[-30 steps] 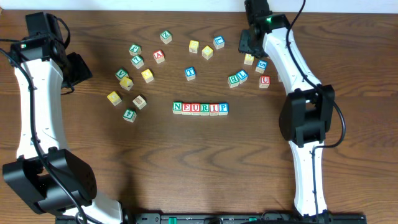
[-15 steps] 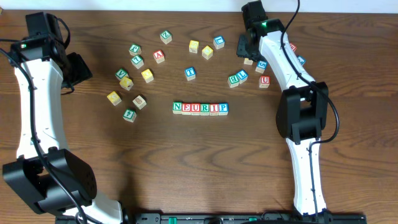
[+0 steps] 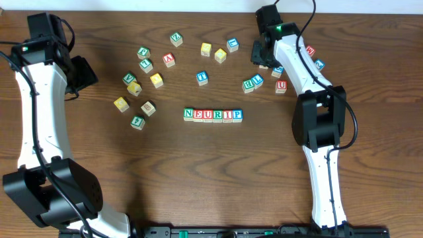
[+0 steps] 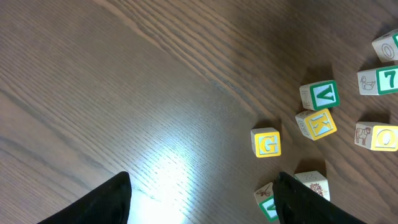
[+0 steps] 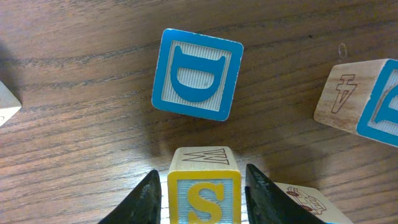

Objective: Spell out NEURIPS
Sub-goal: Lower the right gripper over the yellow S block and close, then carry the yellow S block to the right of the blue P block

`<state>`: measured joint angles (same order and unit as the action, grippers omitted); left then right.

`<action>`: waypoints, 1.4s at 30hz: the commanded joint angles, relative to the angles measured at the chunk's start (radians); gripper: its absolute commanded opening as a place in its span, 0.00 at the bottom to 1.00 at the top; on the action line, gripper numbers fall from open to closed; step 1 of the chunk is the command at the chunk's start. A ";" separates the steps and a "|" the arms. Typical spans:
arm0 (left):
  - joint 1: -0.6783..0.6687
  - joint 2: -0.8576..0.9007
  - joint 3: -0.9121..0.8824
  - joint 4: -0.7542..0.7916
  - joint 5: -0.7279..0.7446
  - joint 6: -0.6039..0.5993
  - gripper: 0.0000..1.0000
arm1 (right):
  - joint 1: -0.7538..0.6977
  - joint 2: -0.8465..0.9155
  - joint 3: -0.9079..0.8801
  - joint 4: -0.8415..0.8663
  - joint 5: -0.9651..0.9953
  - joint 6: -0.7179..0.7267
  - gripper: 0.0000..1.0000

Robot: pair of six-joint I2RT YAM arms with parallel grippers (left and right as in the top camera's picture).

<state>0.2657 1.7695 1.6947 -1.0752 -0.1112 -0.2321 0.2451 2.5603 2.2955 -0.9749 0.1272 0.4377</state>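
Observation:
Six cubes stand in a row reading NEURIP (image 3: 213, 115) at the table's middle. At the back of the table, right of the middle, my right gripper (image 3: 262, 56) hangs over a cluster of loose cubes. In the right wrist view a yellow-framed S cube (image 5: 204, 186) sits on the wood between its fingers (image 5: 148, 200), with a thin gap on each side. My right gripper (image 5: 204, 198) is open around that cube. My left gripper (image 3: 84, 71) hovers at the far left, open and empty (image 4: 202, 205), above bare wood.
A blue D cube (image 5: 197, 73) lies just beyond the S cube, with another blue-faced cube (image 5: 367, 102) to its right and a picture-faced cube (image 5: 311, 202) beside the right finger. Loose G (image 4: 266, 142), K (image 4: 316, 124) and V (image 4: 320, 95) cubes lie right of the left gripper.
The right arm has shifted a little over the cube cluster and its jaws have narrowed around the S cube. The left arm has not moved.

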 commanded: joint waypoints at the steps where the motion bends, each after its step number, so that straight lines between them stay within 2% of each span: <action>1: 0.002 0.003 0.011 -0.005 -0.013 0.002 0.72 | -0.008 0.011 0.008 -0.002 0.002 0.010 0.35; 9: 0.002 0.004 0.011 -0.005 -0.013 0.002 0.72 | -0.008 0.011 0.006 -0.005 0.002 0.010 0.25; 15: 0.002 0.004 0.011 -0.005 -0.013 0.002 0.72 | -0.009 -0.013 0.008 -0.013 0.001 0.010 0.24; 26: 0.002 0.004 0.011 -0.005 -0.013 0.002 0.72 | -0.008 -0.185 0.008 -0.051 -0.008 -0.028 0.20; 35: 0.002 0.004 0.011 -0.005 -0.013 0.002 0.72 | -0.006 -0.339 0.008 -0.239 -0.162 -0.129 0.20; 42: 0.002 0.004 0.011 -0.005 -0.013 0.002 0.72 | 0.000 -0.332 -0.004 -0.469 -0.167 -0.132 0.21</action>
<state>0.2657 1.7695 1.6947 -1.0752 -0.1116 -0.2321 0.2451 2.2108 2.3009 -1.4105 -0.0200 0.3279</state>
